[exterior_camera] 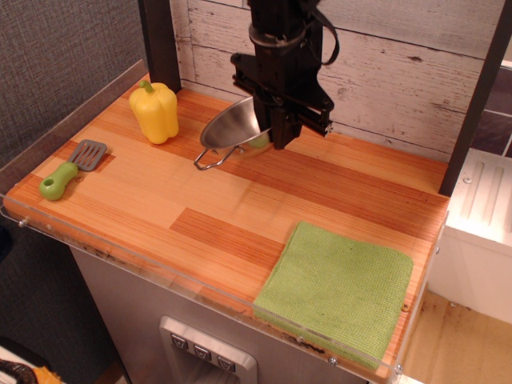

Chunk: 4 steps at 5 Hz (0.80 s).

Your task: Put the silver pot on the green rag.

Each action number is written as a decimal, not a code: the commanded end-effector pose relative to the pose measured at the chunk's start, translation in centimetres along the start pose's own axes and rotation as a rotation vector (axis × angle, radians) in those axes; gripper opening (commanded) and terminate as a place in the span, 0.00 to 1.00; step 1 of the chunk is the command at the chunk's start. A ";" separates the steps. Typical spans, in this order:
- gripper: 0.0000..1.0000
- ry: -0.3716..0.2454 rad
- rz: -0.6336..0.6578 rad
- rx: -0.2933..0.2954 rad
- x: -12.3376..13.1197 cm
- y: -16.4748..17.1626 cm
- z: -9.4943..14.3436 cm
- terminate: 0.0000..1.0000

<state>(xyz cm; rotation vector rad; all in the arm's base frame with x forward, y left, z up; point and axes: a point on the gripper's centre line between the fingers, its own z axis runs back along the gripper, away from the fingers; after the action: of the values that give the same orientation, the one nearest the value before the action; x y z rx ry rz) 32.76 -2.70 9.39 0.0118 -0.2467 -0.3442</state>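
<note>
The silver pot (232, 128) hangs tilted in the air above the back middle of the wooden table, its open side facing left and a wire handle (210, 158) drooping at its lower left. My gripper (272, 126) is shut on the pot's right rim and holds it clear of the wood. The green rag (336, 290) lies flat at the front right corner of the table, well to the right of and in front of the pot.
A yellow pepper (155, 111) stands at the back left. A green-handled spatula (69, 170) lies near the left edge. A plank wall (400, 72) runs behind the table, with dark posts (160, 40) at the back left and right. A white unit (484, 232) stands beyond the right edge.
</note>
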 end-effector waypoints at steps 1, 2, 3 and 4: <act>0.00 -0.101 -0.140 -0.022 -1.6 -6.0 3.0 0.00; 0.00 -0.100 -0.209 -0.041 -2.1 -8.5 2.6 0.00; 0.00 -0.072 -0.281 -0.031 -3.4 -11.0 1.9 0.00; 0.00 -0.048 -0.305 -0.046 -4.6 -12.0 1.2 0.00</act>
<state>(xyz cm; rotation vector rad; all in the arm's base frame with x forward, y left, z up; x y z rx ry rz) 24.63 -12.23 7.63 0.0027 -0.2351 -0.6455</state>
